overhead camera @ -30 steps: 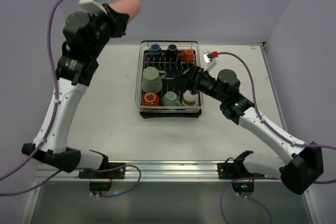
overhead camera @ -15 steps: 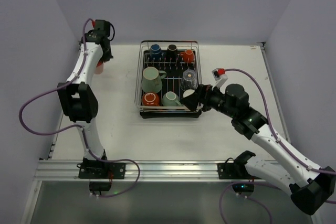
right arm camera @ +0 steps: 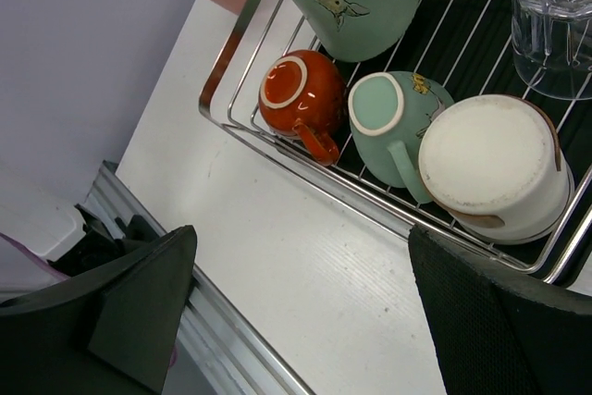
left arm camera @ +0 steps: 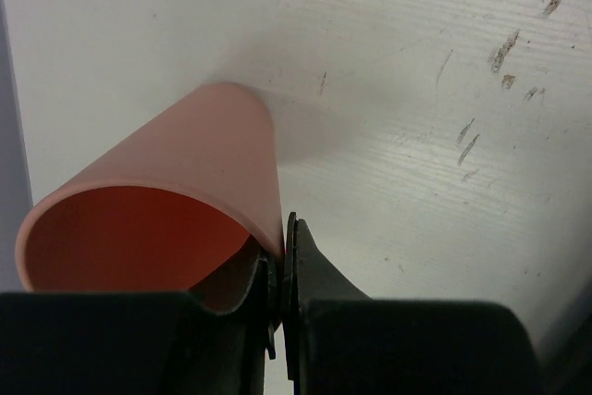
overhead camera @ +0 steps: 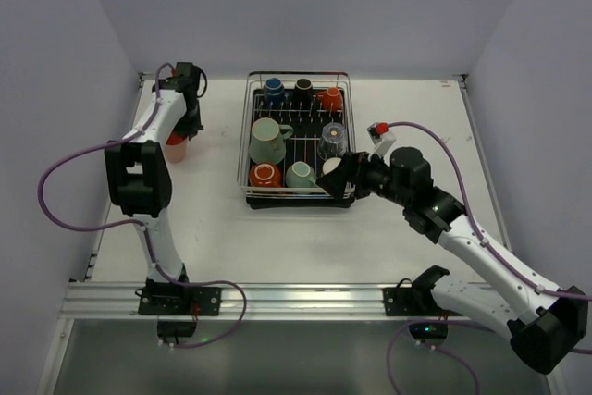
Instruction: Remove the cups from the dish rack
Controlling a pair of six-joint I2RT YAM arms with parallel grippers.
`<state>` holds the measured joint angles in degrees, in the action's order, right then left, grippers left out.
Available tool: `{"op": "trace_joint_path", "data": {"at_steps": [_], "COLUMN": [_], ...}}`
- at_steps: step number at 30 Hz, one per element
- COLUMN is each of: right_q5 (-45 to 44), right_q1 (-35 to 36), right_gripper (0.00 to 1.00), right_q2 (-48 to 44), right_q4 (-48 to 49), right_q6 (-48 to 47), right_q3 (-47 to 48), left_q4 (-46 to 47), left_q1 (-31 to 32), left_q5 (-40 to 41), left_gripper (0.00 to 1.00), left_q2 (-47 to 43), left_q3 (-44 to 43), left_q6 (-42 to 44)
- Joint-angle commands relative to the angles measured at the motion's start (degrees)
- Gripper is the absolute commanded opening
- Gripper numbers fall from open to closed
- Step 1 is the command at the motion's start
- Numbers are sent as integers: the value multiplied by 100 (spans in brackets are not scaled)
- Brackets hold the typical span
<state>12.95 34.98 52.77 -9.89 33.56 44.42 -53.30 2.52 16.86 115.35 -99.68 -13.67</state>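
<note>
The dish rack (overhead camera: 287, 198) holds blue (overhead camera: 274, 91), black (overhead camera: 303, 90) and orange (overhead camera: 331, 97) cups at the back. A tall green cup (overhead camera: 267, 141) and a clear one (overhead camera: 333, 141) are in the middle. Red (overhead camera: 265, 175), teal (overhead camera: 301, 175) and white (right arm camera: 495, 164) cups are in front, upside down. My left gripper (left arm camera: 281, 247) is shut on the rim of the salmon-pink cup (left arm camera: 185, 173). That cup stands upright on the table left of the rack (overhead camera: 175, 147). My right gripper (right arm camera: 305, 293) is open and empty above the rack's near right corner.
The white table (overhead camera: 277, 238) ends at a metal rail (overhead camera: 296, 298) along the near edge. Purple walls stand close on the left, back and right. The left arm's cable (overhead camera: 65, 182) loops beside its base.
My left arm came down from high up and brought the salmon-pink cup to the table at the far left. My right gripper moved lower over the rack, to its near right corner.
</note>
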Motion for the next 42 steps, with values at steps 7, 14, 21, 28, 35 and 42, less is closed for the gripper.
{"op": "trace_joint_path", "data": {"at_steps": [7,14,21,28,35,42], "right_q5": [-109,-231,-337,-486,-758,-935], "right_q1": [52,237,351,343,343,343], "right_gripper": [99,99,99,99,98,98], "right_q2": [303,655,857,910,603,-232], "right_q4": [-39,-118,-197,-356,-435,-435], "right_q6": [-201,-262,-332,-482,-517,-386], "right_q3": [303,663,857,1007,981,559], "left_q4": [566,777,865,1005,1593,2779], "left_q1": [-217,-419,-446,-446,132,2233], "left_q5": [-588,-535,-509,-578,-1026,-1659], "left_gripper": [3,41,61,83,92,100], "left_q2": [-373,-856,-1102,-1515,-3111,-3792], "left_q3": [669,853,959,880,976,1986], "left_q6": [75,5,14,-39,-48,-57]}}
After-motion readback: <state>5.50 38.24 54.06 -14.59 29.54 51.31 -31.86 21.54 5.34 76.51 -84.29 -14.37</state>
